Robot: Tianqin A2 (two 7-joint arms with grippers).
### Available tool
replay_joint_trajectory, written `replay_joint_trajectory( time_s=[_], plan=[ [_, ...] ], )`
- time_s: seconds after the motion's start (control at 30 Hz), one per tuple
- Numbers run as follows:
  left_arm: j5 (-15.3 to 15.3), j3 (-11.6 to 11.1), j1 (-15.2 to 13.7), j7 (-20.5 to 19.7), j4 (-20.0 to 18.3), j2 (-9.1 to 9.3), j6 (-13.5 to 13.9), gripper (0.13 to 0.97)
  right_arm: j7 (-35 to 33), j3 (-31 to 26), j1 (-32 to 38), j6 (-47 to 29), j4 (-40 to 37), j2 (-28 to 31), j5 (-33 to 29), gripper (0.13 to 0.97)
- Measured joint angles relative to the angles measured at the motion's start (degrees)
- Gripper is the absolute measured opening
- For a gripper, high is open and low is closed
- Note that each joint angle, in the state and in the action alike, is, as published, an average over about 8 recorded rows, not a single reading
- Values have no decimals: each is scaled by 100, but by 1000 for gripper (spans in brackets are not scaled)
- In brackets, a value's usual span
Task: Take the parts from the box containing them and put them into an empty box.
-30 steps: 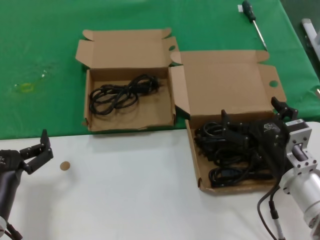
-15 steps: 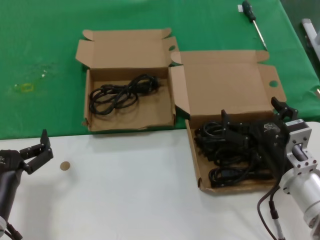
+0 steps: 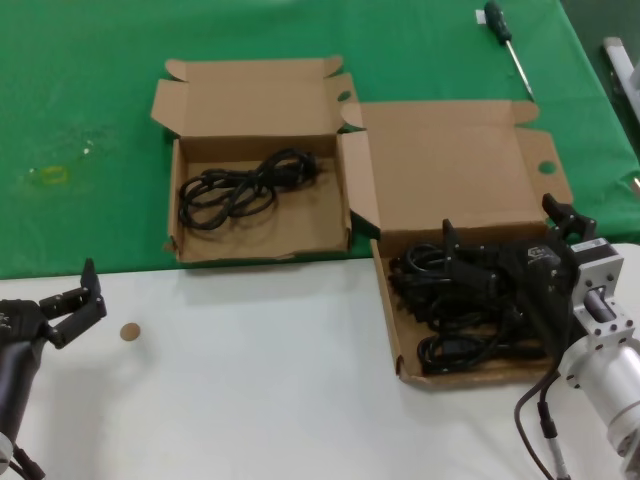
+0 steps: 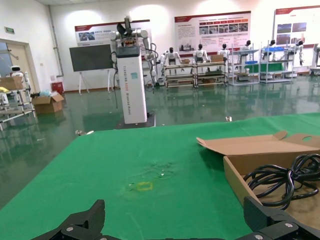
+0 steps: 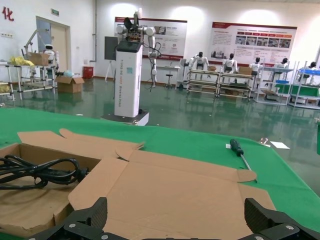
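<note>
Right end effector (image 3: pixel 505 262) hovers above the larger box (image 3: pixel 455 165) over the black cables (image 3: pixel 440 290), fingers spread, no grip on them. Left end effector (image 3: pixel 72 298) is parked open over the white counter (image 3: pixel 250 380). Smaller box (image 3: pixel 255 235) on the green cloth (image 3: pixel 80 120) just left holds one cable (image 3: pixel 240 185).

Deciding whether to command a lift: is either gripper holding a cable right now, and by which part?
Nothing is held. The right gripper is open over the cables in the larger box; the left gripper is open over the white table.
</note>
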Motion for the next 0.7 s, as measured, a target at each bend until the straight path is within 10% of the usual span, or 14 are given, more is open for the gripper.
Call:
replay_joint_trajectory(
  time_s=[0.7],
  plan=[
    [0, 0, 0, 0, 0, 0, 0, 966, 0, 0, 0, 0, 0, 0, 0, 966]
  ],
)
